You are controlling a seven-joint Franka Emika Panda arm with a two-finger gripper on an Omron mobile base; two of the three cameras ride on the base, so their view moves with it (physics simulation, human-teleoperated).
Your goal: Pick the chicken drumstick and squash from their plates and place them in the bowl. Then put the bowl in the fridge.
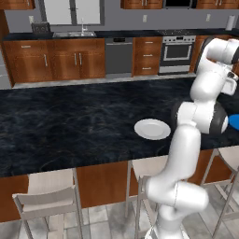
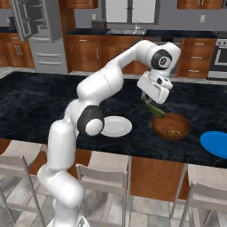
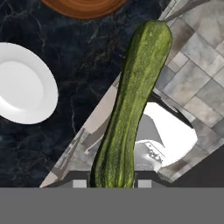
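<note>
One squash (image 2: 154, 107), dark green and tilted, is clamped between the jaws of the gripper (image 2: 150, 103), held in the air just left of and above the bowl (image 2: 171, 126) on the dark counter (image 2: 40, 102).

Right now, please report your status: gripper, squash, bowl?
Gripper shut on squash, held just above bowl. Something small already in bowl. White plate and blue plate bare. Nothing in the way.

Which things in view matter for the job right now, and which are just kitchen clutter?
Job: squash held in gripper; bowl; white plate; blue plate; fridge.
Clutter: oven; dishwasher; sink; stools.
</note>
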